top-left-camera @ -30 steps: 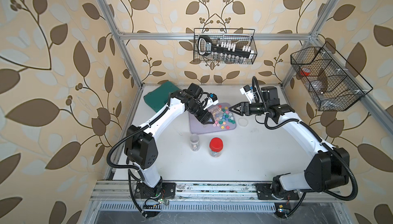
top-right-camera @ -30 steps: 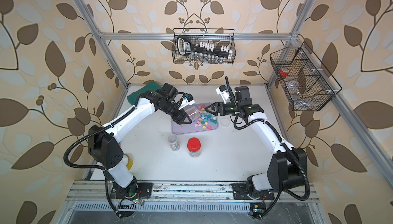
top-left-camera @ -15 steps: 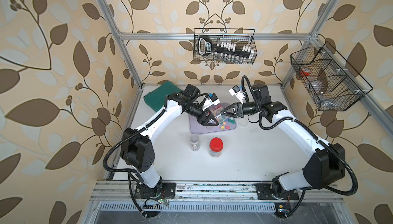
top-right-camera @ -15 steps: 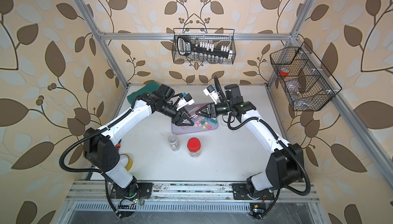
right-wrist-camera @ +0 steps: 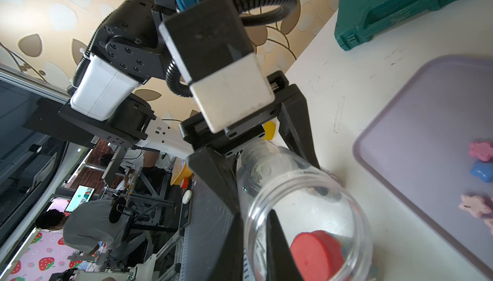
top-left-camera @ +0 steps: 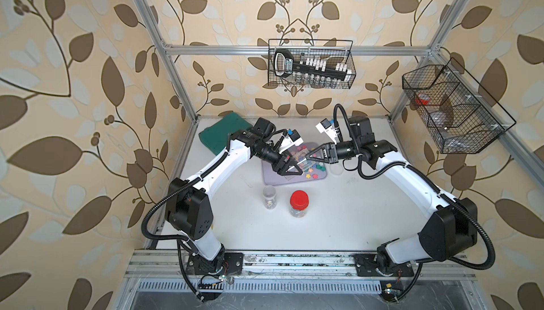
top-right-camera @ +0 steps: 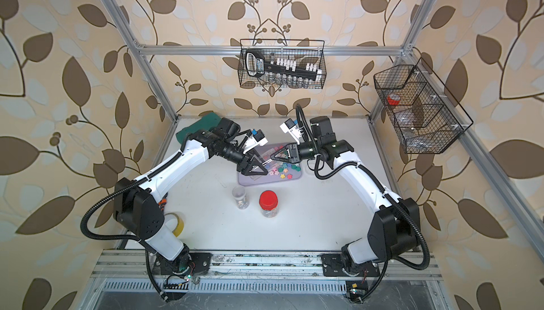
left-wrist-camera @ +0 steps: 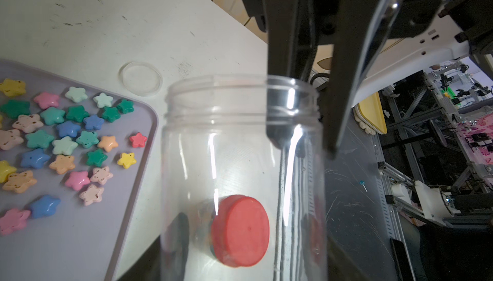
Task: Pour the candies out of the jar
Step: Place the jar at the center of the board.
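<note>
The white table (top-left-camera: 338, 220) carries a lilac tray (top-left-camera: 270, 180) near its middle, and a green case (top-left-camera: 223, 130) lies at the far corner on my left arm's side. Both my arms reach in over the tray and meet above it.

Between them the jar (left-wrist-camera: 234, 146) hangs on its side in the air over the tray. It is clear and empty, with its base toward my left pincer (top-left-camera: 295, 167) and its open mouth toward my right pincer (left-wrist-camera: 304, 146).

My right pincer is closed on the jar's rim, one finger inside the mouth and the other outside the wall. My left pincer's fingers straddle the base end. Whether they press the jar or stand just off it I cannot tell.

Nearer my bases, off the tray, a red-lidded jar (top-left-camera: 299, 202) stands upright with a small open jar (top-left-camera: 269, 196) just beside it. Both are well apart from my pincers. A clear lid (left-wrist-camera: 140, 78) lies flat on the table just beside the tray's edge.

The candies (left-wrist-camera: 69, 143), small stars in many colours, lie spread on the tray. Most are beneath my right pincer and the jar's mouth, and none touch either pincer.
</note>
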Controlling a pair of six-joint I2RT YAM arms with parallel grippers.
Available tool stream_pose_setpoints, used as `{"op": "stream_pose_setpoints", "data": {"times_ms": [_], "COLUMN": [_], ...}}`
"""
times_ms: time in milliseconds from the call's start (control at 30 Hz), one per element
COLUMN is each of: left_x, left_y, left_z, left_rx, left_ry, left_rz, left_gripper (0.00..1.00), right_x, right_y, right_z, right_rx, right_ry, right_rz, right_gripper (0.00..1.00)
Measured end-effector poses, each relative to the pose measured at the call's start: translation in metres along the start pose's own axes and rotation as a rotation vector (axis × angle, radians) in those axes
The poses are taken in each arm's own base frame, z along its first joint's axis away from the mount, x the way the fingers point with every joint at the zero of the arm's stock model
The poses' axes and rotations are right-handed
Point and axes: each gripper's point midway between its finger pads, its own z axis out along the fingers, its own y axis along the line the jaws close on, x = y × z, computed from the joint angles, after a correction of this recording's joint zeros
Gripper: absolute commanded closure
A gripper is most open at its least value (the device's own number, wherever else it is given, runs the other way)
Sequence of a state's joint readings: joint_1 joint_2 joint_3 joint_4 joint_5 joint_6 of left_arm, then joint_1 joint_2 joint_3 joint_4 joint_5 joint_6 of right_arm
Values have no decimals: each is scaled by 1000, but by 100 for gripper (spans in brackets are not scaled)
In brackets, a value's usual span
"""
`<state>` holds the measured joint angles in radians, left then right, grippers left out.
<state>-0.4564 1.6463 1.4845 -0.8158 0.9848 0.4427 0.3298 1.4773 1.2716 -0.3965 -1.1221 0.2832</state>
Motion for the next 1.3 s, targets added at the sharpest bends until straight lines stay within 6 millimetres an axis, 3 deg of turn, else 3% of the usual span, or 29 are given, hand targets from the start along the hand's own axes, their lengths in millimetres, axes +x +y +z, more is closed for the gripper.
{"op": "stream_pose_setpoints", "data": {"times_ms": [67,133,333,567,733,900,1133,1300], "left_x": [-1,-3,-8,-13,-16,-18,-18,-18], "left_y": [-1,0,1,12,37,75,113,127], "left_z": [0,0,-4,-12,-27,-42,-67,-88], "left_rx": [5,4,13,-21,-151,-375,-644,-794], "left_ry": [-4,-12,-38,-67,-106,-122,-161,-196], "left_rz": [8,19,24,16,-38,-128,-245,-299], "left_gripper": [28,18,1,1,1,1,1,1], "right_x": [1,2,3,-5,-37,-52,-38,-30], "right_y": [3,5,2,-23,-68,-118,-194,-232], "right_z": [0,0,0,-15,-43,-75,-92,-97], "right_rx": [-16,-30,-23,103,431,733,1001,1109], "right_ry": [5,11,12,-14,-39,-13,130,214], "right_rz": [10,19,39,117,121,145,220,253], "right_gripper": [100,100,100,100,100,100,100,100]}}
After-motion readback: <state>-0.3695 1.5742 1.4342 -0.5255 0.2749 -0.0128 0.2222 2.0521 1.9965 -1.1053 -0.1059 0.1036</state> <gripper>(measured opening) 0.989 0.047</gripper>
